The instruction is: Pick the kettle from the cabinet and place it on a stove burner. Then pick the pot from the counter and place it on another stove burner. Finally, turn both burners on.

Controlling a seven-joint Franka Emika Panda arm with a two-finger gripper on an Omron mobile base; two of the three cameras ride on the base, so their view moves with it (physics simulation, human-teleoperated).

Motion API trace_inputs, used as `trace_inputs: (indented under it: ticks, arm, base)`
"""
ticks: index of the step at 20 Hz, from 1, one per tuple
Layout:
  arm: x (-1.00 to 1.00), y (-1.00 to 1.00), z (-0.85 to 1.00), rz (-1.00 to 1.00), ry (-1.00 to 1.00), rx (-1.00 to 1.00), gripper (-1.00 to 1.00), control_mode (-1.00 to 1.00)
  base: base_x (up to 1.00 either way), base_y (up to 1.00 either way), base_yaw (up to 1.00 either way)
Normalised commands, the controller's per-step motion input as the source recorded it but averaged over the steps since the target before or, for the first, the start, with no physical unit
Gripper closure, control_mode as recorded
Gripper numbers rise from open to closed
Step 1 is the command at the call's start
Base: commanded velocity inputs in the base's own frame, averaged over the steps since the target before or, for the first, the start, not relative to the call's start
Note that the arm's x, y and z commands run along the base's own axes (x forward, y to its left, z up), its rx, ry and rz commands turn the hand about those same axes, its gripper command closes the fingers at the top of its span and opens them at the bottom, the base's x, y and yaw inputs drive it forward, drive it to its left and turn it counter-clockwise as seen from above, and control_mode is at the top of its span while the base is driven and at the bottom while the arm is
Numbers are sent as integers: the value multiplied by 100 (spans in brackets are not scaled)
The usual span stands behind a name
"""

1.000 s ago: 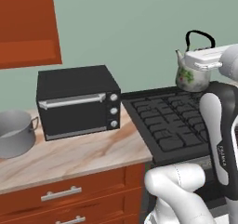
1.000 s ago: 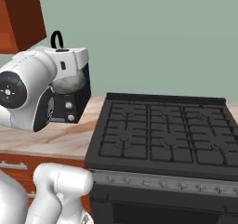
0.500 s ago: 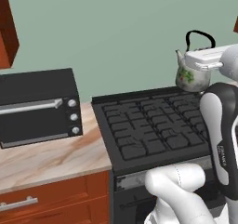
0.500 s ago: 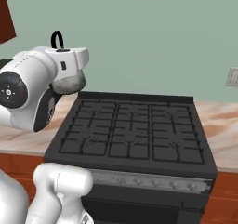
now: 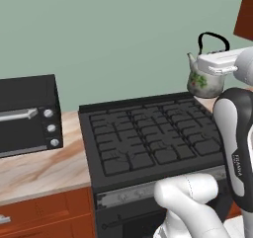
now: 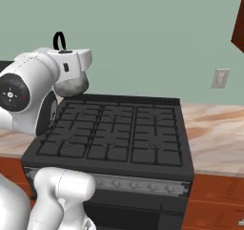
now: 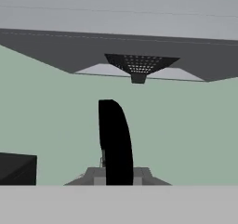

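The cream-white kettle [image 5: 201, 82] with green leaf print hangs in the air above the back right corner of the black stove, off the grates. My gripper [image 5: 213, 54] is shut on its thin black arched handle [image 5: 212, 36]. From the right base camera the kettle [image 6: 72, 84] hangs under my gripper [image 6: 62, 50], over the back left of the stove burners [image 6: 114, 133]. In the hand view the black handle [image 7: 115, 141] stands upright between my gripper [image 7: 116, 174]. The stove burners [image 5: 148, 138] carry nothing. The pot is out of view.
A black toaster oven [image 5: 27, 113] stands on the marbled counter [image 5: 39, 168] left of the stove. More counter [image 6: 214, 138] lies to its right, with a wall outlet [image 6: 220, 78] above. A range hood [image 7: 139, 67] hangs overhead. The grey knob strip [image 6: 124, 183] runs along the stove's front.
The base has driven to the right, so the whole scene slid left: the pot left the picture and the stove came to the centre. The kettle stays held at the same height.
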Motion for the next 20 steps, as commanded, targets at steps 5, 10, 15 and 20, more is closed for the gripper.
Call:
trace_inputs:
  ticks: [5, 10, 15, 20]
  arm:
    - [0, 0, 0, 0, 0, 0, 100, 100]
    - [0, 0, 0, 0, 0, 0, 100, 100]
    - [0, 0, 0, 0, 0, 0, 100, 100]
    - [0, 0, 0, 0, 0, 0, 100, 100]
  base:
    - [8, -27, 9]
    - [20, -13, 17]
    - [16, -16, 16]
    - [11, -18, 10]
